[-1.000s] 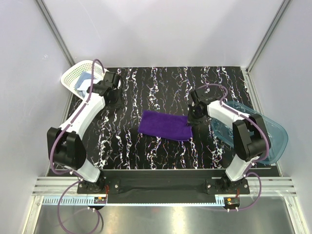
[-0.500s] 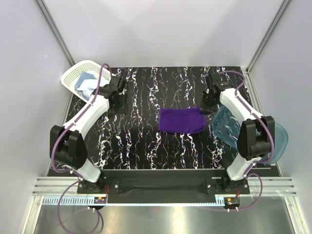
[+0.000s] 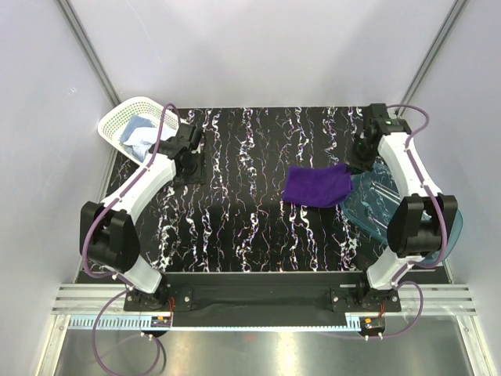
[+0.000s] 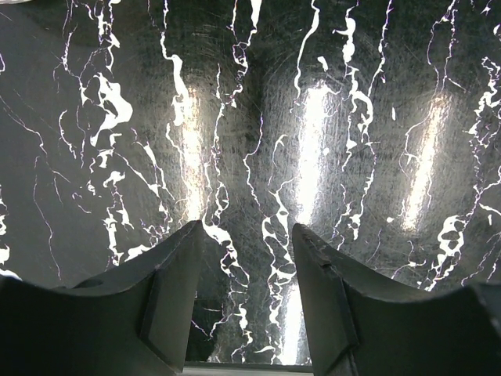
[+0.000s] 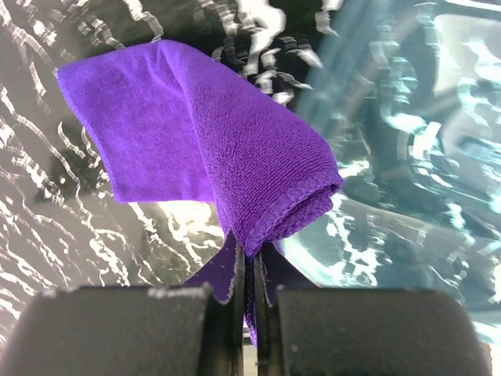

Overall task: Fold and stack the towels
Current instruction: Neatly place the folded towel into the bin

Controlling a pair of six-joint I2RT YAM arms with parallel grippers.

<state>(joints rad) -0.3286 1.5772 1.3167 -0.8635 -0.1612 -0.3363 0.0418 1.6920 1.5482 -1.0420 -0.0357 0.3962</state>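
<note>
The purple towel (image 3: 317, 186), folded over, hangs from my right gripper (image 3: 357, 162) at the table's right side, its right edge over the rim of the blue tub (image 3: 395, 210). In the right wrist view my right gripper (image 5: 250, 260) is shut on a corner of the purple towel (image 5: 203, 149), which bunches ahead of the jaws. A light blue towel (image 3: 139, 131) lies in the white basket (image 3: 117, 119) at the back left. My left gripper (image 3: 188, 160) hovers beside the basket, and in the left wrist view my left gripper (image 4: 249, 229) is open with only bare table between its fingers.
The black marbled table (image 3: 235, 219) lies between the arms. The translucent blue tub (image 5: 407, 157) sits tilted at the right edge, under the right arm. Grey walls close in the back and both sides.
My right gripper has carried the purple towel rightward from the table's middle to the tub's rim. My left arm drew slightly away from the basket, then held still.
</note>
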